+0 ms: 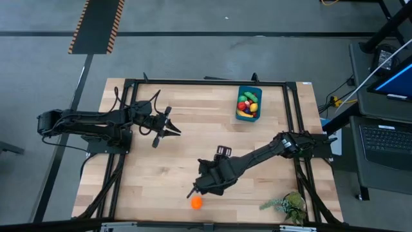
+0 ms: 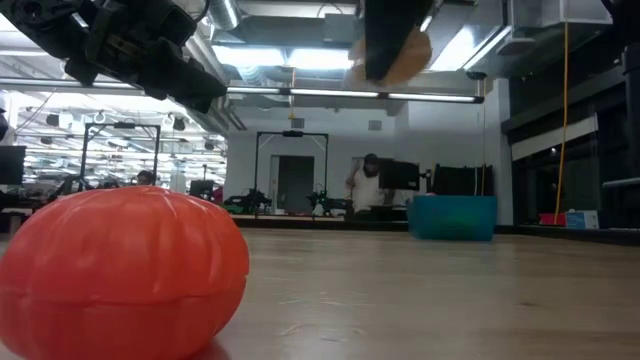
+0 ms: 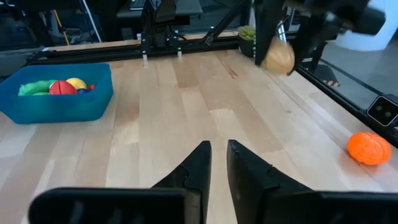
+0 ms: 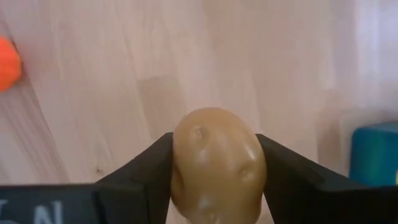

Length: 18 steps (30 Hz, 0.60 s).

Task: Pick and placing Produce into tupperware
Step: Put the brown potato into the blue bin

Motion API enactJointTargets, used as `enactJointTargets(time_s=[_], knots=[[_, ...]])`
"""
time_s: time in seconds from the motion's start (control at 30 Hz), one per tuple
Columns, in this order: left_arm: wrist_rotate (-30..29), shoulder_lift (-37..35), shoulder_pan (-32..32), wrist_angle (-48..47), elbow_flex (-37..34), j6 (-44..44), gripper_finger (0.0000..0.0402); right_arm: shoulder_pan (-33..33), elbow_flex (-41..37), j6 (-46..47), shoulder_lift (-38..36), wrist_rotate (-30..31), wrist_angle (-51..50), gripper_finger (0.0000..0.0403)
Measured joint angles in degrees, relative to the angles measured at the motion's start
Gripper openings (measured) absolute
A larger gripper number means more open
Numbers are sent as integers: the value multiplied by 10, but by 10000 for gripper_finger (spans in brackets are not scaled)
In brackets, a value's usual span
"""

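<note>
The wooden counter [image 1: 161, 161] carries the blue tupperware [image 1: 248, 103] near its far edge, already filled with colourful produce [image 1: 246, 103]. The right end effector [image 1: 205, 185], raised above the counter's near side, grips a brown toy potato [image 4: 217, 165] between its 2 fingers. The left end effector [image 1: 171, 131], nearly closed and holding nothing, hovers well apart. An orange pumpkin [image 1: 196, 202] lies just beside the right end effector

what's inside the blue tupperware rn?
The blue tupperware holds several produce pieces: a red one, a yellow one, and a green one show above the rim. Anything under that top layer is covered.
</note>
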Motion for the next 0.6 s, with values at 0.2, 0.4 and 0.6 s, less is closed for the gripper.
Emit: enactJointTargets(time_s=[0.2,0.4,0.6], knots=[[0,0,0,-2,0,13,35,23,11,58,-9,57,-9,198],[0,0,0,-12,0,15,26,55,-7,149,-16,130,-10,198],[0,0,0,-13,0,15,17,66,-59,159,-16,173,90,198]])
